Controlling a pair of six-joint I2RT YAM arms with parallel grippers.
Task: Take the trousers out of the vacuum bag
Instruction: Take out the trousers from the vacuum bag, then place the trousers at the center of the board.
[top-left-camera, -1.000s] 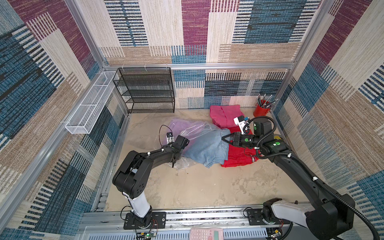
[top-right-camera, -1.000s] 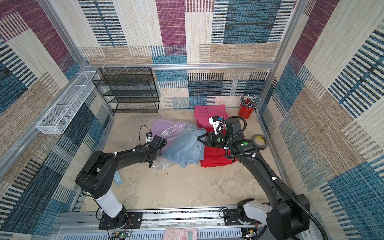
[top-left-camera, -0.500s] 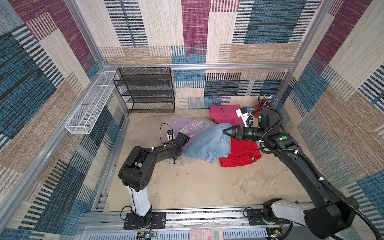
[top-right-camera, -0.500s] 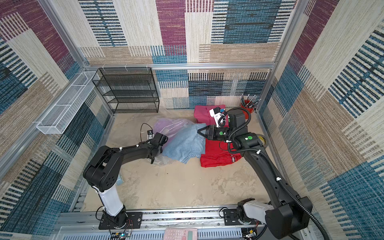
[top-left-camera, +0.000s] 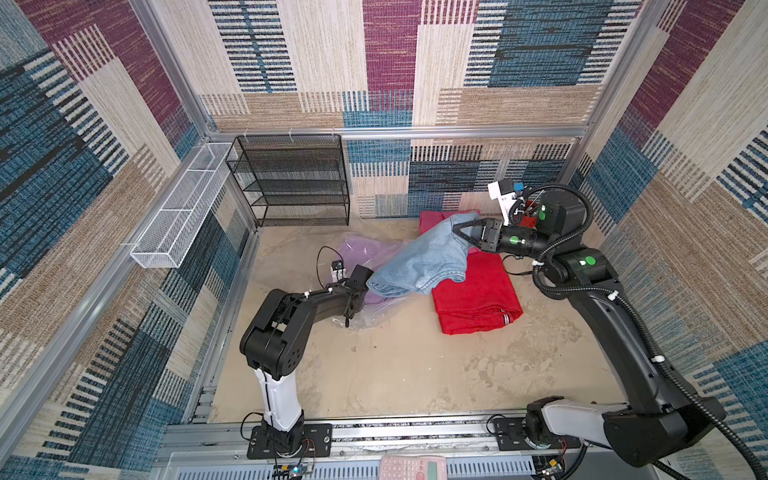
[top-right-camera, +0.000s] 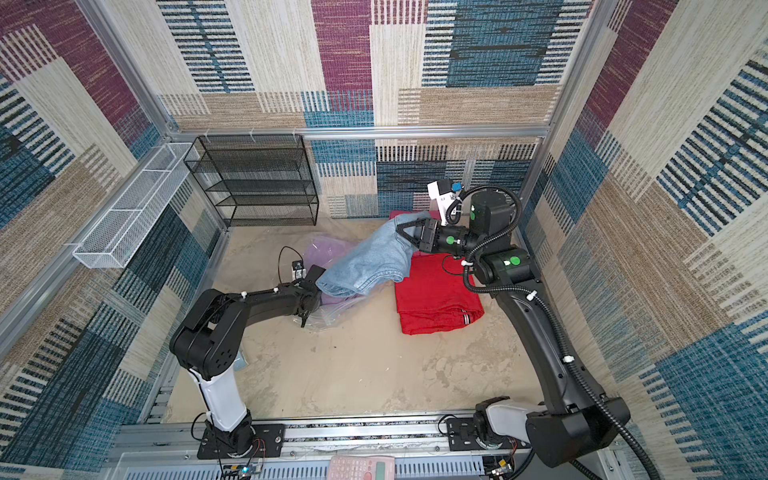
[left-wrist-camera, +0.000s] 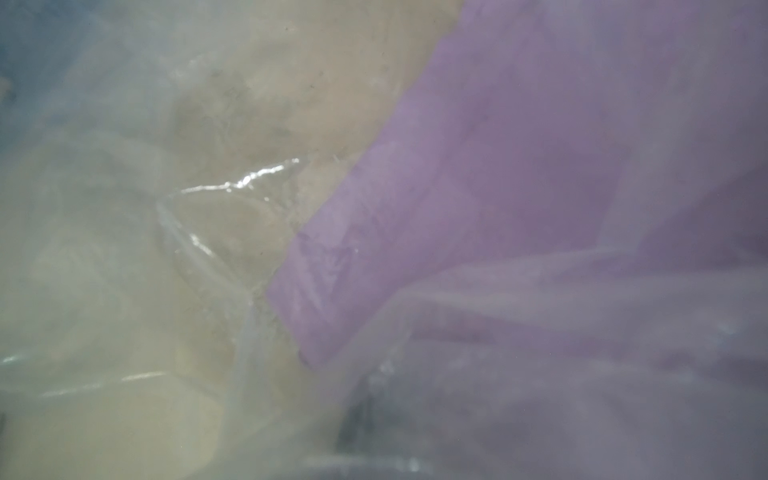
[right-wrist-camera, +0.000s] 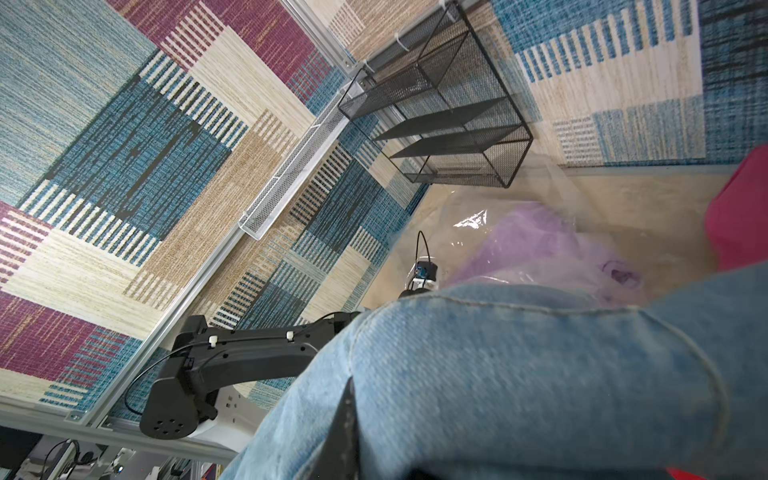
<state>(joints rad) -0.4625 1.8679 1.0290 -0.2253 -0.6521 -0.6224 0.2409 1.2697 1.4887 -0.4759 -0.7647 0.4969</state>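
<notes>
Denim trousers: hanging, one end pinched by right claw.
Right arm: stretched level.
Left claw: closed, low against bag.

Both top views look steeply down from high above the near edge, over the two arm bases, toward the back wall and the black mesh shelf. They take in the whole table from nearly the same spot, so they share almost everything. The left wrist camera sits pressed close against the vacuum bag, its picture blurred, with the lilac trousers seen through the plastic. The right wrist camera, raised above the table, faces across the denim trousers filling its foreground toward the left arm, the same shelf and the white wire basket
</notes>
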